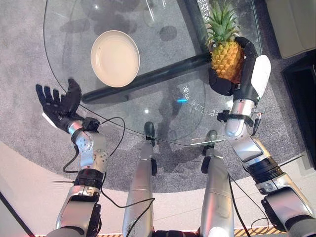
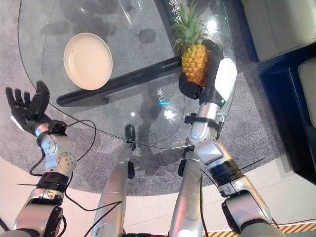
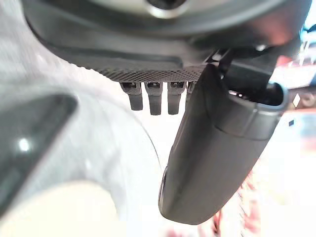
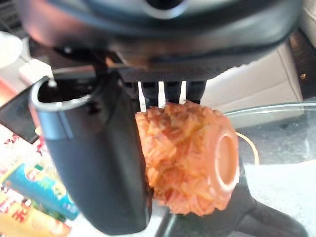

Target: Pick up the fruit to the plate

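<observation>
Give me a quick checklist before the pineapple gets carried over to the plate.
1. Right hand curled round the orange pineapple with green leafy crown: ok.
2. Pineapple lifted clear of the round glass table: cannot tell.
3. Round cream plate empty and ready: ok.
4. Table surface between pineapple and plate free of objects: ok.
5. Left hand open, off the table's edge, away from the plate: ok.

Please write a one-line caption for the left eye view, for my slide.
Right hand holds a yellow pineapple with green crown above the round glass table; the cream round plate waits empty; left hand open.
</observation>
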### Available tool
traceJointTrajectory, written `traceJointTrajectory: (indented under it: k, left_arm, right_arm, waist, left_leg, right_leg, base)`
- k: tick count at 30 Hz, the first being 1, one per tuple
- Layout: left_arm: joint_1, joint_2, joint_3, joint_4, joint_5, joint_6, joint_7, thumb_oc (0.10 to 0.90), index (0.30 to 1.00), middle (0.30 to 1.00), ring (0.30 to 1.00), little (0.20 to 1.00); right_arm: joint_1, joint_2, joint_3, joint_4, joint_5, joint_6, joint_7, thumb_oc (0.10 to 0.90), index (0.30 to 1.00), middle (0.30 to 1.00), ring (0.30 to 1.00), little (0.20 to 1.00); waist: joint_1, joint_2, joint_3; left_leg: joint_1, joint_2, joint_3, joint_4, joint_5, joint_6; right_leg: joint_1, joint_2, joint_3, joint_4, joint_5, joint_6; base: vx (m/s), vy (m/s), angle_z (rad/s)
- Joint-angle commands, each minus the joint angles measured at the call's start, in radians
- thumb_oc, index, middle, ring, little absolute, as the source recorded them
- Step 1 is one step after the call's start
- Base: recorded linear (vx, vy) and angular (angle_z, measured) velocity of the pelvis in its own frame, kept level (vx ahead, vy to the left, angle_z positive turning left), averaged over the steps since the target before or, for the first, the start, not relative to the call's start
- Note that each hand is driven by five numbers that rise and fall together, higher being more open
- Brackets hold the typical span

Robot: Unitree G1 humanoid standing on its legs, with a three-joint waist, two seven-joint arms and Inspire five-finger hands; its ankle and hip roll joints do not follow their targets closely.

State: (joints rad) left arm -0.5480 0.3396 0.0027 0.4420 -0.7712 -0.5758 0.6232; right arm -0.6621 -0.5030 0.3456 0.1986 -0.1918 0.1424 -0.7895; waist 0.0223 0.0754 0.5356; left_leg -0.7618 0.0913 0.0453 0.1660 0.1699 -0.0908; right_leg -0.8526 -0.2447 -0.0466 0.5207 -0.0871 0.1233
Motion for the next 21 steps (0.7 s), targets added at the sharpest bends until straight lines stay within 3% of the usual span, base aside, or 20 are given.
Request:
traceJointTrajectory:
  k: [1,8,12,21]
  left_arm:
    - [-0.038,0.012,-0.002,-0.088,0.098,-0.095,-0.06,0.8,0.9,0.9,0.9,0.9]
    - [-0.024,-0.008,-0.039,-0.229,0.087,-0.074,-0.21,0.8,0.9,0.9,0.9,0.9]
    - [-0.042,-0.01,-0.072,-0.282,0.047,-0.027,-0.325,0.8,0.9,0.9,0.9,0.9]
    - [-0.111,-0.014,-0.149,-0.317,-0.015,0.046,-0.477,0.8,0.9,0.9,0.9,0.9]
  right_arm:
    - [-0.045,-0.004,-0.07,-0.163,-0.15,-0.159,-0.097,0.1,0.3,0.3,0.3,0.2]
    - [-0.04,0.015,-0.089,-0.195,-0.201,-0.222,-0.087,0.1,0.3,0.3,0.3,0.2]
    - [-0.054,0.027,-0.082,-0.212,-0.226,-0.229,-0.058,0.1,0.3,0.3,0.3,0.2]
    - [-0.103,0.033,-0.054,-0.219,-0.235,-0.253,-0.015,0.1,0.3,0.3,0.3,0.2]
  waist:
    - [-0.009,0.024,-0.016]
    - [-0.011,0.028,-0.016]
    - [-0.014,0.028,-0.016]
    - [-0.028,0.021,-0.016]
  left_leg:
    - [-0.006,-0.028,-0.01,0.096,-0.115,0.023]
    - [0.009,-0.028,-0.002,0.084,-0.116,0.023]
    - [0.011,-0.028,0.004,0.081,-0.116,0.024]
    - [0.019,-0.024,0.016,0.072,-0.111,0.023]
  right_leg:
    - [0.025,0.021,-0.054,-0.119,0.081,-0.016]
    - [0.042,0.016,-0.056,-0.137,0.089,-0.009]
    - [0.045,0.014,-0.055,-0.146,0.095,-0.007]
    - [0.056,0.017,-0.049,-0.165,0.108,-0.002]
  base:
    - [-0.03,-0.008,0.0]
    - [0.0,0.0,0.0]
    - [0.0,0.0,0.0]
    - [0.0,0.016,0.0]
